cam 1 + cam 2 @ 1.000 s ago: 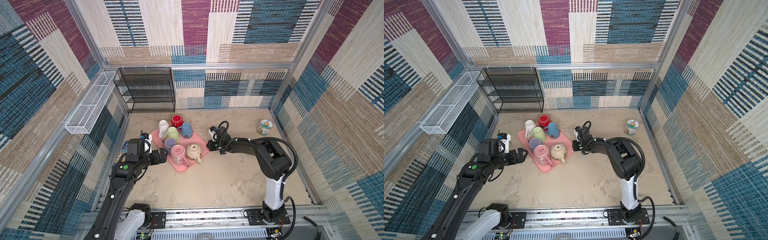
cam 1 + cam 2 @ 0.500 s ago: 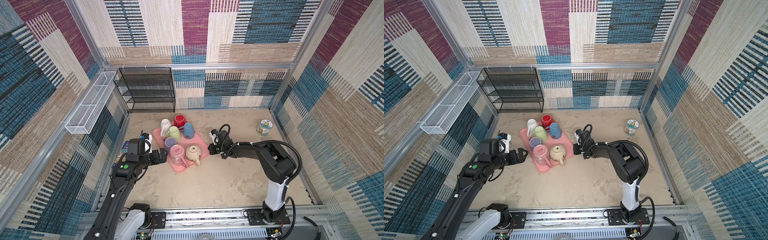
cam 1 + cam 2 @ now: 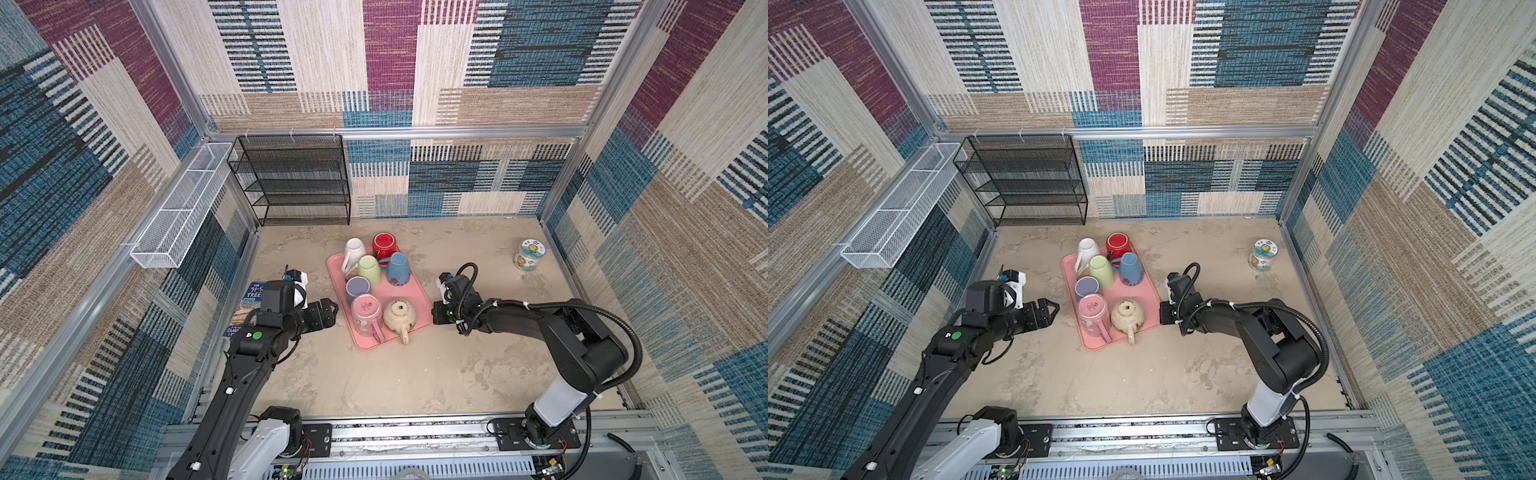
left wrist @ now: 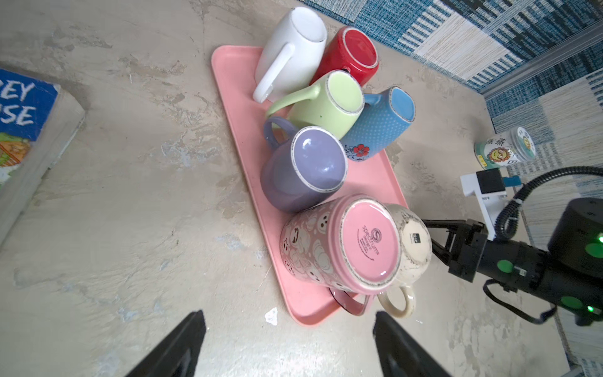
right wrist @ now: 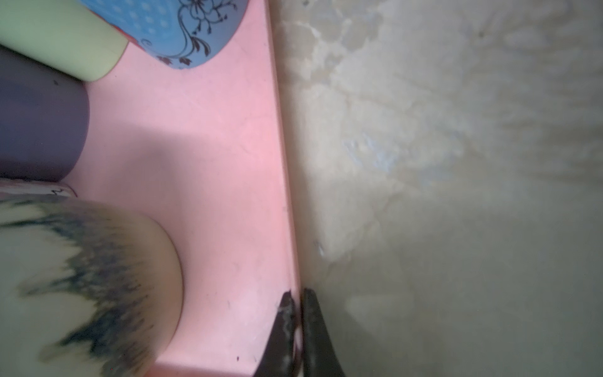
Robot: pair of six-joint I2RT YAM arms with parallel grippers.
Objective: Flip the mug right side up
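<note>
Several mugs stand bottom up on the pink tray (image 3: 411, 291) (image 4: 235, 98). Nearest my left gripper is a pink patterned mug (image 3: 365, 312) (image 4: 342, 248), with a cream mug (image 3: 399, 316) beside it and a purple mug (image 4: 303, 166) behind. My left gripper (image 3: 332, 308) (image 4: 288, 318) is open above the floor just left of the tray, facing the pink mug and holding nothing. My right gripper (image 3: 434, 313) (image 5: 295, 293) is shut on the tray's right rim (image 5: 287, 209).
Green (image 3: 369, 268), blue (image 3: 397, 268), red (image 3: 384, 245) and white (image 3: 353, 251) mugs crowd the tray's far end. A book (image 3: 249, 303) lies by the left wall. A jar (image 3: 528, 254) stands at the far right, a black wire shelf (image 3: 291, 178) at the back.
My right gripper has drawn the tray with its mugs a little to the right and toward the front. The left arm has stayed in place.
</note>
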